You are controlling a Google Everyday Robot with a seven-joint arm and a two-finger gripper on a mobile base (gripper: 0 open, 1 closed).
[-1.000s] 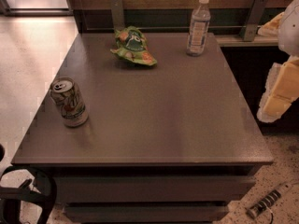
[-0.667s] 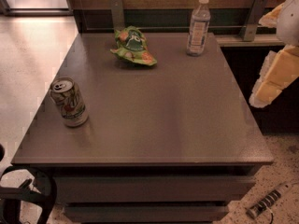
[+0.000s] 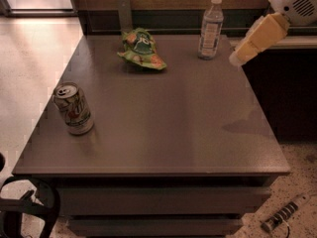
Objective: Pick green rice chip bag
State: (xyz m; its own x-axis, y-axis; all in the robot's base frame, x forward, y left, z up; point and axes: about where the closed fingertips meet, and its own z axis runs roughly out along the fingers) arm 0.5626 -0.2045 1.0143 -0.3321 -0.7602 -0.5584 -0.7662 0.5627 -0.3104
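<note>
While green rice chip bag (image 3: 142,49) lies crumpled near the desk's (image 3: 173,123) far edge, long axis diagonal, the tool (image 3: 247,46) hovers well apart to its right, past the water bottle (image 3: 211,28); whether the tool is released or clenched, cannot tell.

Chip bag (image 3: 142,48) showing bright green w/ dark green logo, orange-red patches. Can (image 3: 73,108) looking silver-green; table (image 3: 173,133) grey-brown. Cream-yellow gripper (image 3: 240,56) hanging over table's far right edge, by clear white-capped bottle (image 3: 210,28).
</note>
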